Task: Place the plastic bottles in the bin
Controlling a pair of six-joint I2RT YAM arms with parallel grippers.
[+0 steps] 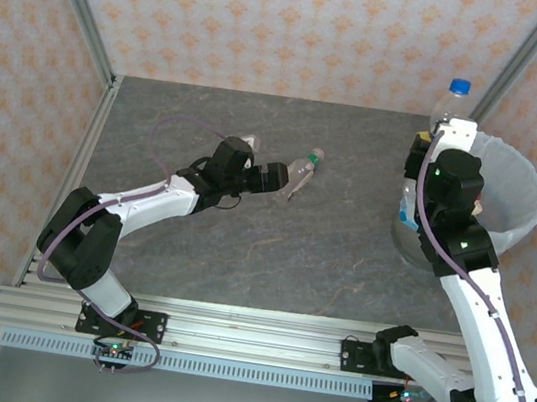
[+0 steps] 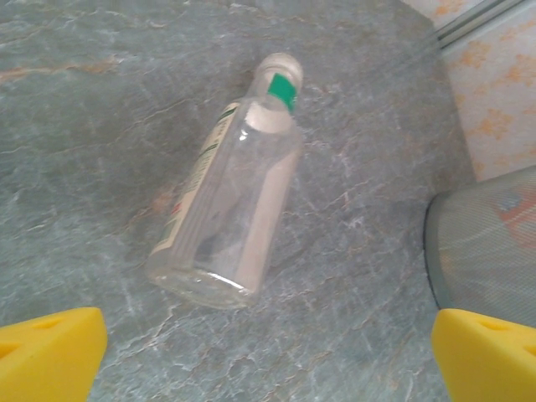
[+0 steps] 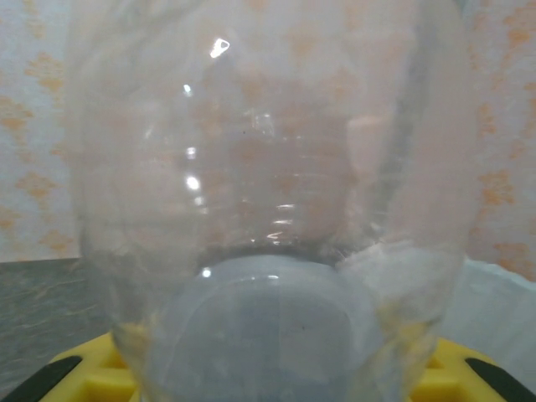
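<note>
Lying bottle (image 1: 306,164) (image 2: 230,209): is lying on its side near the middle of the bench (image 1: 241,248), with its white cap pointing toward the far wall. It is well apart from the bin.
Held bottle (image 1: 454,105) (image 3: 268,209): clear with a blue cap, is standing upright in the air at the far left rim of the bin.
Bin (image 1: 522,194) (image 2: 486,243): is sitting at the right side of the bench, close to the right wall, and is lined with a white bag.
Left end effector (image 1: 285,177): is hovering just short of the lying bottle's base. Its yellow fingers (image 2: 50,347) are spread wide and it is gripping nothing.
Right end effector (image 1: 447,139): is clamping the lower part of the held bottle, with its yellow fingers (image 3: 84,368) showing on either side.
Bench: is showing a grey marbled top.
</note>
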